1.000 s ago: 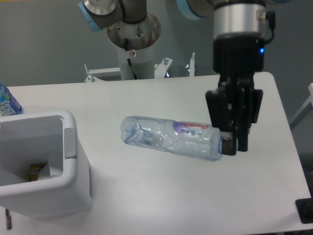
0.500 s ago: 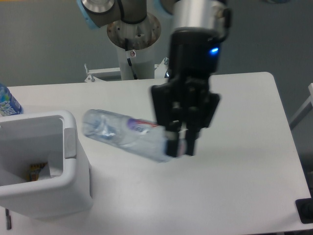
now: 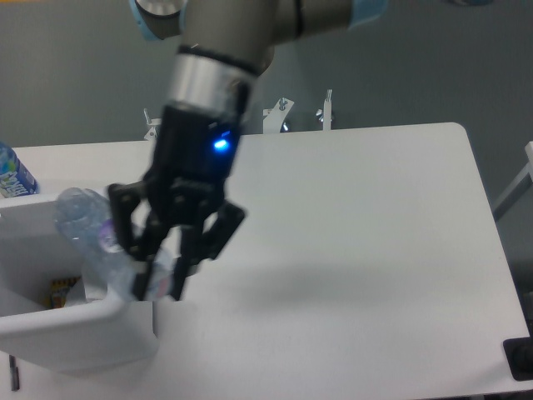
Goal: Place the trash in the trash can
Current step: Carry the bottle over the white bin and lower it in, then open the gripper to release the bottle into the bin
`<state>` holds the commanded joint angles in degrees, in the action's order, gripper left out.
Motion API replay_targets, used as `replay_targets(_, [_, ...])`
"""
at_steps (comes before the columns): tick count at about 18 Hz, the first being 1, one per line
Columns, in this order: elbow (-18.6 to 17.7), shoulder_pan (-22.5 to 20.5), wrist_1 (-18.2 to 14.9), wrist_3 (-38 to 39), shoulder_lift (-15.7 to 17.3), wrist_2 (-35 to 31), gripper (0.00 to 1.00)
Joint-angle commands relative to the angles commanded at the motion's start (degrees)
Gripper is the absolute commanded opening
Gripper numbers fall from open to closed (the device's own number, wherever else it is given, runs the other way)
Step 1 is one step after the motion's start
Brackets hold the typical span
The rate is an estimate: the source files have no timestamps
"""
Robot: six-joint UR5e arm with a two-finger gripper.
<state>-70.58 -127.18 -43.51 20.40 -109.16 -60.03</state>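
Claw [image 3: 160, 282] clamped on the cap end of the clear crushed bottle [image 3: 93, 232], fingers pointing down and slightly left, positioned at the right-hand rim of the light-grey bin [image 3: 75, 321]. Bottle held tilted: base end up and to the left, above the bin opening, purple-pink label partly visible beside the left finger; lower end hidden behind the fingers. Blue indicator light lit on the claw body. Arm [image 3: 212, 58] reaches in from the top of the view, wrist leaning left. Inside the bin, a small yellowish item [image 3: 60, 291] lies at the bottom; what it is cannot be told. Blue-labelled bottle [image 3: 12, 172] stands at the far left edge of the white table [image 3: 358, 250], behind the bin.
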Motion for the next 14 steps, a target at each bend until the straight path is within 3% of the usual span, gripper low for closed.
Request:
replay_targets(9, [0.1, 3.9, 0.0, -6.8, -2.0, 0.1, 0.2])
replay_targets(11, [-0.3, 5.2, 0.0, -11.3, -2.4, 0.1, 0.29])
replay_targets(14, [-0.7, 5.7, 0.0, -13.4, -2.4, 0.1, 0.29])
